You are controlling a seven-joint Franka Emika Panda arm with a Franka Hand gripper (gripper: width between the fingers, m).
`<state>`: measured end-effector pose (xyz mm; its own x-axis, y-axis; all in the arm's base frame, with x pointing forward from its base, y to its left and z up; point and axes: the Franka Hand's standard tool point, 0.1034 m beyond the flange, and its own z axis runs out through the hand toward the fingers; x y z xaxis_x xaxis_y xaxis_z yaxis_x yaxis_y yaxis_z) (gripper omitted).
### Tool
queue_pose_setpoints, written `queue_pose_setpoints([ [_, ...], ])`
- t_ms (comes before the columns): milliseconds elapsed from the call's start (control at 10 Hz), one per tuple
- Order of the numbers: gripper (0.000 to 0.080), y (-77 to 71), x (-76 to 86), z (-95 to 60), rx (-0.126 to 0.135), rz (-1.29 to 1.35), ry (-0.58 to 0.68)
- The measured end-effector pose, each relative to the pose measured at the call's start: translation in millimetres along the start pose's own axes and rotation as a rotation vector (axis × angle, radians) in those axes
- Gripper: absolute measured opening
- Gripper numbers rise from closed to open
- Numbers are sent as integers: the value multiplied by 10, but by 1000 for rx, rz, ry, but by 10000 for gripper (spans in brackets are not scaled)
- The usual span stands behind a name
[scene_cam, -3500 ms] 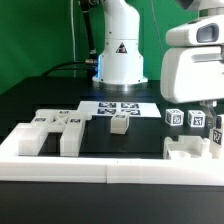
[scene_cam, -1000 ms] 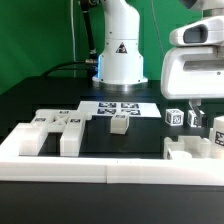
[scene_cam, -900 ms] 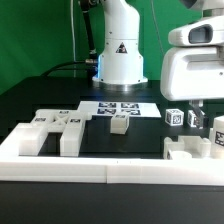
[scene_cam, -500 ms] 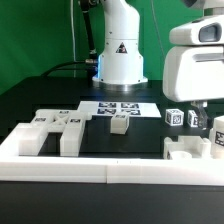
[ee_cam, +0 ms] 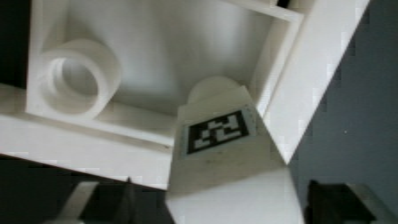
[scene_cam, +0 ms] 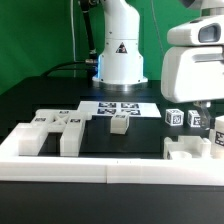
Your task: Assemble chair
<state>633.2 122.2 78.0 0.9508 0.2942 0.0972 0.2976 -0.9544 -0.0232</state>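
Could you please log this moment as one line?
phase: grasp | hand astride tagged chair piece | grip: unconfirmed

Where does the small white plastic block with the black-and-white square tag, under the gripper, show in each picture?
Exterior view: the tagged block sits at that view's right, just under the white gripper.
Wrist view: the block fills the middle, between the two dark fingers.
Shared landmark, likely: the chunky white chair part beside it.

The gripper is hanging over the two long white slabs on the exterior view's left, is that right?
Not quite. The two long white slabs do lie on the exterior view's left, but the gripper hangs on the exterior view's right, over the small tagged pieces. The exterior view shows this.
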Motion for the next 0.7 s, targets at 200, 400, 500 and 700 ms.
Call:
queue_pose_setpoints([
  [200,289,-8,2,0,2,128,1],
  [400,289,-8,2,-1,3,248,1],
  [500,289,-8,3,-1,3,336,1],
  [700,289,5,1,-2,4,544,0],
])
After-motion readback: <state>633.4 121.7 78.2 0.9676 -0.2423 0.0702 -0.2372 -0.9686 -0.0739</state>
